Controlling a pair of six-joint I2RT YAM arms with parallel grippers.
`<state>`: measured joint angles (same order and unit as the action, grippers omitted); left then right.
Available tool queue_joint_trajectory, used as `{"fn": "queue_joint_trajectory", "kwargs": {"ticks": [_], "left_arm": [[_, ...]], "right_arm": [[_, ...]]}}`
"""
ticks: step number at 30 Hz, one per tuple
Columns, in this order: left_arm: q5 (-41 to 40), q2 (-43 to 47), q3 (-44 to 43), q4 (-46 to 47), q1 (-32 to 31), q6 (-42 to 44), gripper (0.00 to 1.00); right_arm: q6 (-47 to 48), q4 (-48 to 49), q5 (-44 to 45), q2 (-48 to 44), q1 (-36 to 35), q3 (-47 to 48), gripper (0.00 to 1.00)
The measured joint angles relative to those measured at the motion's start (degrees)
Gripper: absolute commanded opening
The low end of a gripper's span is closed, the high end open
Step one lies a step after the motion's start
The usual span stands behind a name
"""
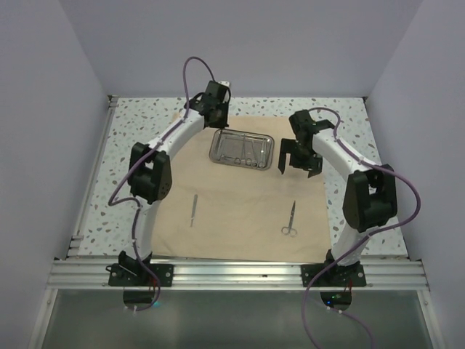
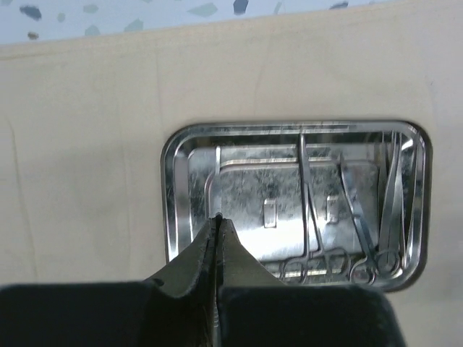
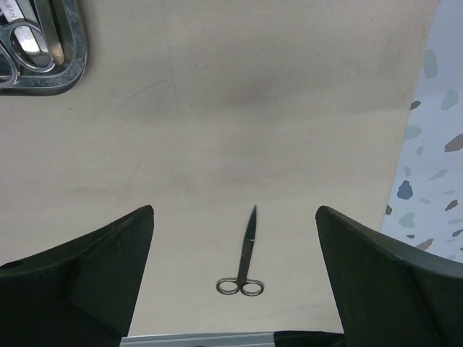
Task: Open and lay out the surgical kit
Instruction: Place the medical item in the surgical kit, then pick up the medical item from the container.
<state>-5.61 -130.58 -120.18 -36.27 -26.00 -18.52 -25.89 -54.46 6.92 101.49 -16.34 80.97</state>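
The beige cloth wrap (image 1: 236, 200) lies spread flat on the table. The steel tray (image 1: 215, 149) sits at its far middle and holds two ring-handled forceps (image 2: 311, 210) and a slim straight tool (image 2: 395, 191). Tweezers (image 1: 193, 210) lie on the cloth at the near left, and scissors (image 1: 290, 219) at the near right. My left gripper (image 1: 217, 122) is shut and empty above the tray's left end (image 2: 168, 195), its tips (image 2: 218, 220) pressed together. My right gripper (image 1: 298, 161) is open and empty just right of the tray, above the cloth (image 3: 217, 108), with the scissors (image 3: 246, 253) between its fingers in that view.
Speckled terrazzo tabletop (image 1: 131, 116) surrounds the cloth, and grey walls close in the left, right and back. An aluminium rail (image 1: 240, 273) runs along the near edge with both arm bases. A tray corner (image 3: 69, 69) shows at the right wrist view's top left.
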Motion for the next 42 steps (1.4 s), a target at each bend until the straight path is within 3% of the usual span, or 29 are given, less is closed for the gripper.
{"fn": "queue_joint_trajectory", "kwargs": {"ticks": [6,12,18,19,21,22,24,26,30,33,37,42], "left_arm": [[-0.63,16.68,25.86,3.08,-0.57,-2.1,0.0],[-2.82,32.89,54.97,5.88,-6.47,-6.32,0.0],[-3.21,39.17,66.12,5.81,-11.15,-11.43,0.0],[-3.41,39.71,66.95,6.01,-11.1,-12.35,0.07],[-3.76,40.46,67.87,6.27,-11.06,-13.27,0.18],[-3.85,40.83,68.26,6.51,-11.15,-13.68,0.34],[-4.22,41.48,68.67,6.58,-11.19,-14.53,0.5],[-4.79,42.18,68.7,6.62,-11.21,-14.95,0.73],[-6.73,42.75,66.42,5.44,-11.21,-15.32,0.75],[-8.13,41.46,60.41,4.15,-11.15,-13.88,0.72],[-9.27,32.17,43.67,3.91,-10.1,-9.27,0.6],[-8.33,14.29,22.05,4.35,-6.51,-3.74,0.56]], "right_arm": [[-0.07,0.11,-0.59,-1.57,-0.04,-0.09,0.98],[-0.61,0.68,-1.77,-4.0,-0.04,-2.12,0.98],[-0.74,1.05,-2.45,-5.7,-0.04,-4.9,0.99],[-0.76,1.2,-2.45,-6.12,-0.04,-5.42,0.98],[-0.9,1.29,-2.6,-6.64,-0.04,-6.08,0.98],[-0.92,1.38,-2.71,-6.75,-0.04,-6.36,0.98],[-1.05,1.6,-3.32,-6.75,-0.04,-6.75,0.98],[-1.09,1.77,-3.54,-6.75,-0.11,-7.06,0.98],[-1.11,1.79,-3.65,-6.75,-0.17,-7.08,0.99],[-1.11,1.75,-3.61,-6.73,-0.26,-7.08,0.98],[-1.11,1.68,-3.5,-6.69,-0.28,-7.06,0.98],[-1.36,1.46,-3.43,-6.67,-0.28,-7.04,0.98]]}}
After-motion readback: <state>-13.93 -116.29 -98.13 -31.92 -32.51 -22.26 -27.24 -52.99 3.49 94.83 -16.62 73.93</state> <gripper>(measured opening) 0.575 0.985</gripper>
